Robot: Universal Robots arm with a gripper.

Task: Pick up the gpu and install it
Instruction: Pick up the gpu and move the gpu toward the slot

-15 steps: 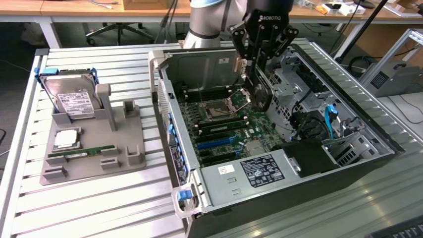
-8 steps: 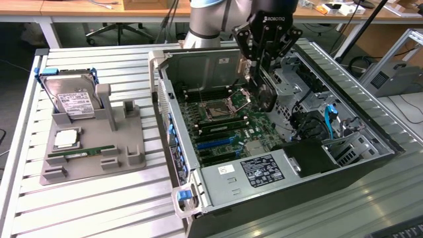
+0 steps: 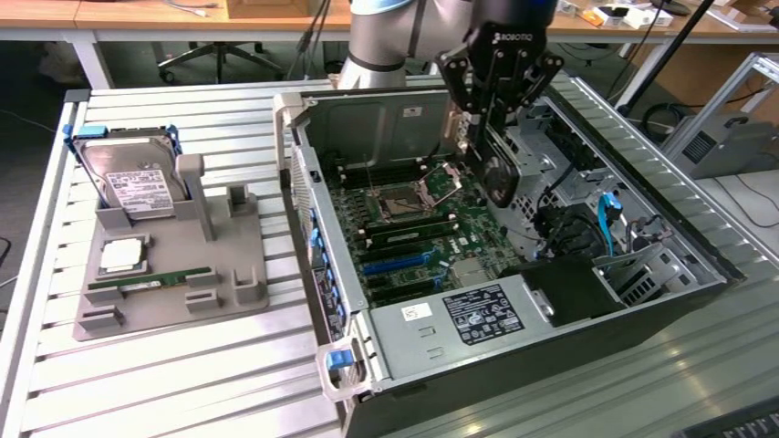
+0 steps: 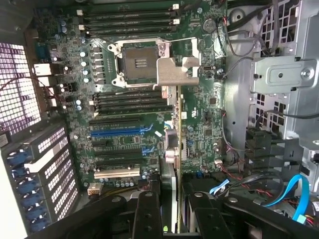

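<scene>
Gripper (image 3: 484,117) clamped on gpu (image 3: 497,172) | apparently edge-on above motherboard (image 4: 204,119) | blue cable (image 3: 601,224) nearby

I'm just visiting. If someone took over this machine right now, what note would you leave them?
Gripper: shut on the gpu, card hanging below it.
Where: inside the open computer case, over the motherboard.
Done: gpu picked up.
Left: gpu not seated in any slot; the blue slot is empty.
</scene>
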